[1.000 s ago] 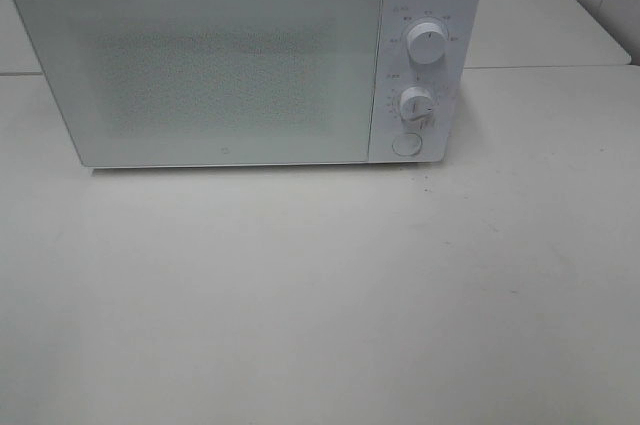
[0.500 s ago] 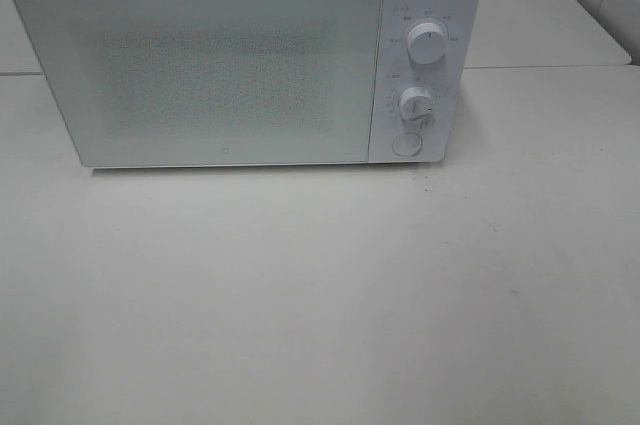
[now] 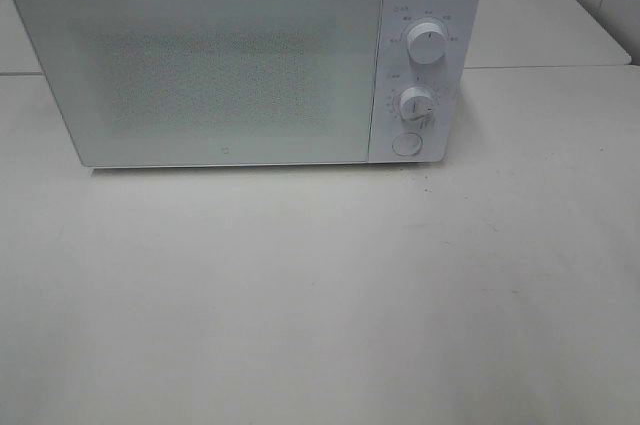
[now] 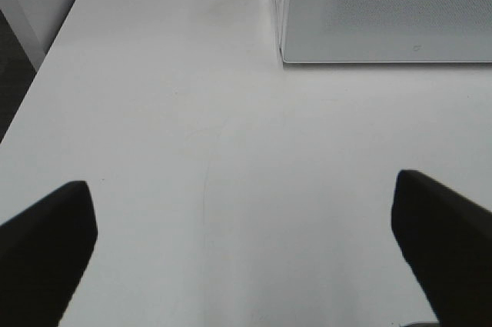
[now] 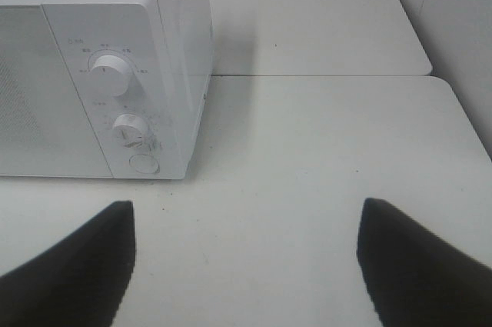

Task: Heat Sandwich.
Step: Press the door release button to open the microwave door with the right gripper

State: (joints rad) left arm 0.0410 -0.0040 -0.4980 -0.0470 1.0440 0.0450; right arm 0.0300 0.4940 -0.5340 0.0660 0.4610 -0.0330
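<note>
Nothing has moved since the earlier frames. Wide white bench [image 3: 320, 295] offers open room from 6 o'clock up to the white box-shaped microwave oven [image 3: 220, 65], door shut, at 12. Black left tool [image 4: 242, 185] and black right tool [image 5: 246, 205] hang spread apart, empty. No sandwich shows, perhaps behind the frosted door. Pressing the small round white button [image 3: 405, 144] squarely likely comes next. Bench edges lie outside both arms.
</note>
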